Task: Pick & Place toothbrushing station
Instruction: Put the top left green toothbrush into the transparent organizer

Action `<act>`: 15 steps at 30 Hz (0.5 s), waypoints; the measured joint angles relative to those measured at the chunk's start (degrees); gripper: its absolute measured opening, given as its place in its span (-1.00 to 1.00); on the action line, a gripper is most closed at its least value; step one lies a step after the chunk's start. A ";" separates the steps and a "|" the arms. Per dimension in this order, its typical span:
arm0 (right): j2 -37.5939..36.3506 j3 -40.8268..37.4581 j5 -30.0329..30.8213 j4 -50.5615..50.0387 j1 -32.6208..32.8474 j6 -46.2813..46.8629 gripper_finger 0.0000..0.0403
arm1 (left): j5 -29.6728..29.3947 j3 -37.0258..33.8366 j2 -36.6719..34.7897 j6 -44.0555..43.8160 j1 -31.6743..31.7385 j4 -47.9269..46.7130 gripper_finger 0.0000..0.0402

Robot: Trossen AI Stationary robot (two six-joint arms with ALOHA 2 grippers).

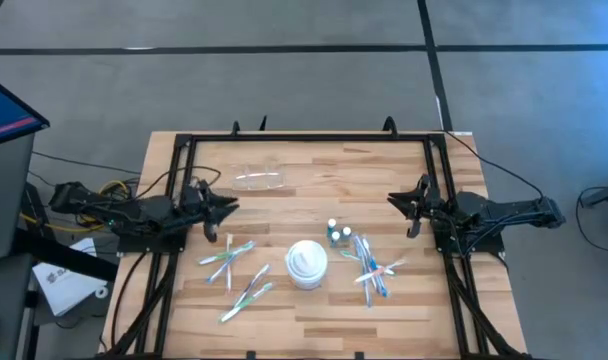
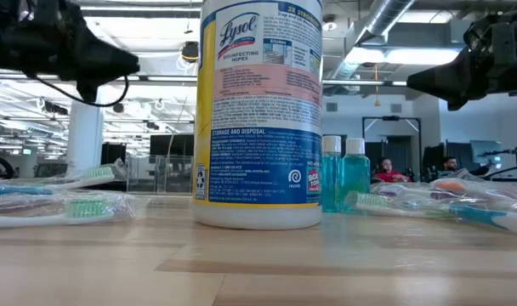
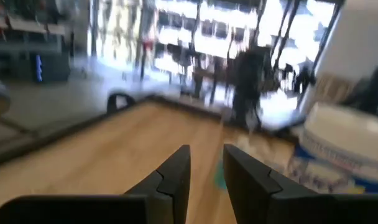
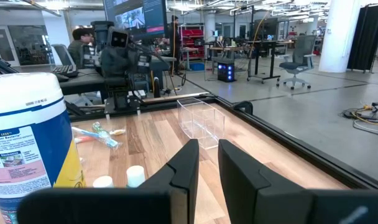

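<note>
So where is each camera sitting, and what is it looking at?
High view: above, looking straight down at the table; both arms show, left claw and right claw apart over it.
Low view: at tabletop height, facing the Lysol wipes tub and two small blue bottles; arm parts hang above.
Left wrist view: behind that claw's two fingers, looking along the wood.
Right wrist view: behind its own fingers, facing the clear box.
Shared: every view shows the wipes tub.

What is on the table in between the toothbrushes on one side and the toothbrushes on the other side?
The high view shows the white wipes tub standing between the left toothbrushes and the right toothbrushes, with three small blue bottles beside it.
</note>
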 joint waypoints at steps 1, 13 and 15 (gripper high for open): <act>-0.01 0.00 0.00 0.00 0.00 0.00 -0.73 | 0.04 1.18 1.58 -1.62 -0.31 -2.96 -0.55; -0.01 0.00 0.00 0.00 0.00 0.00 -0.73 | 19.53 15.60 24.60 -16.43 -1.19 -24.18 -0.55; -0.02 0.00 0.00 0.00 0.00 0.00 -0.73 | 21.55 17.70 28.09 -17.96 -1.26 -28.83 -0.55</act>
